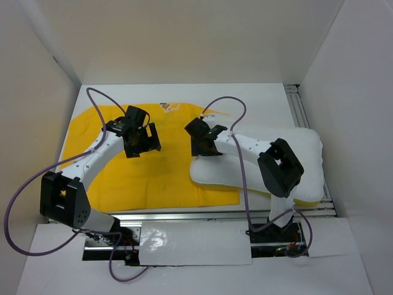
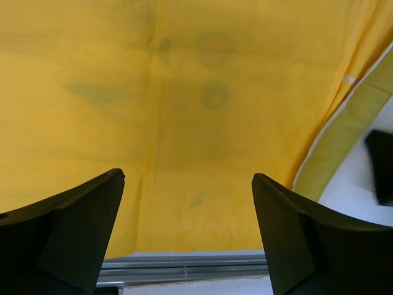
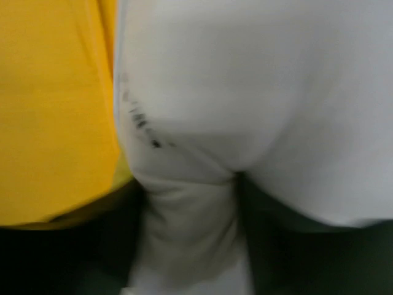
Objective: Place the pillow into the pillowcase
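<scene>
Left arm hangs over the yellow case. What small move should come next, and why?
Probably lower the left gripper and pinch the pillowcase top layer at its edge near the pillow: the jaws stand open above the flat case, and the pillow lies outside it.

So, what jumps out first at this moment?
The bright yellow pillowcase is spread flat at left and centre, with the open left gripper hovering over it. At right lies the puffy white pillow, its left end meeting the case's right edge, with the right gripper at that end.
</scene>
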Robot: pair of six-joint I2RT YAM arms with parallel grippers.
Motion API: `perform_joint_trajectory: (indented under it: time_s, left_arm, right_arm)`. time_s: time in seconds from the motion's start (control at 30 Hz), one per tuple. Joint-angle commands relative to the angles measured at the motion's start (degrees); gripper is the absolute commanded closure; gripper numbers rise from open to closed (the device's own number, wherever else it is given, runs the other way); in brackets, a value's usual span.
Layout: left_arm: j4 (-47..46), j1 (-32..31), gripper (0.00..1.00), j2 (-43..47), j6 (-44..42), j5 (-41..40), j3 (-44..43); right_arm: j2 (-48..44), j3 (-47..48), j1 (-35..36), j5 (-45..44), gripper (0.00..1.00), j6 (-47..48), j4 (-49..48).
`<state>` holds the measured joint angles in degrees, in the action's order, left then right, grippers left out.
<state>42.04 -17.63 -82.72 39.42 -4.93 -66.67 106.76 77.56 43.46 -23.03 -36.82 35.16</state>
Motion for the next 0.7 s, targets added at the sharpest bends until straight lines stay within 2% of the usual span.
perform_joint_trajectory:
  time_s: [0.0,0.03,0.07,0.1,0.23,0.3,0.5,0.57,0.67]
  left_arm:
    - [-0.3,0.8,0.02,2.1,-0.3,-0.9,-0.1]
    - [-0.3,0.8,0.02,2.1,-0.3,-0.9,-0.1]
    - [-0.3,0.8,0.02,2.1,-0.9,-0.9,-0.1]
    - [-0.9,0.8,0.02,2.1,-0.9,-0.2,-0.6]
    - [-2.3,-1.9,0.02,0.9,-0.8,-0.5,-2.8]
    - [-2.3,-5.5,0.04,-2.1,-0.8,-1.0,-5.9]
    - [-2.3,-14.9,0.15,-13.6,-0.8,-1.0,-16.7]
    - [-2.3,-16.4,0.16,-18.4,-0.3,-1.0,-19.0]
    - [-2.3,-18.3,0.24,-24.2,0.7,-3.5,-22.8]
  right_arm:
    - [1.4,-2.8,-0.3,-0.9,0.56,-3.0,-1.0]
    - [1.4,-2.9,-0.3,-0.9,0.56,-3.0,-1.0]
    - [-0.6,-2.9,-1.0,-2.4,0.97,-3.0,-1.0]
    - [-1.9,-2.9,-1.0,-2.9,1.0,-2.2,-0.2]
    - [-10.6,-0.8,-3.3,-4.7,1.0,2.0,1.6]
    - [-17.2,-1.5,-5.0,-3.3,1.0,5.3,1.1]
    - [-31.6,-4.1,-15.8,7.4,1.0,11.9,-0.5]
    - [-33.7,-4.9,-20.2,10.2,1.0,14.1,0.1]
    - [-35.7,-5.4,-25.6,15.0,1.0,16.0,2.1]
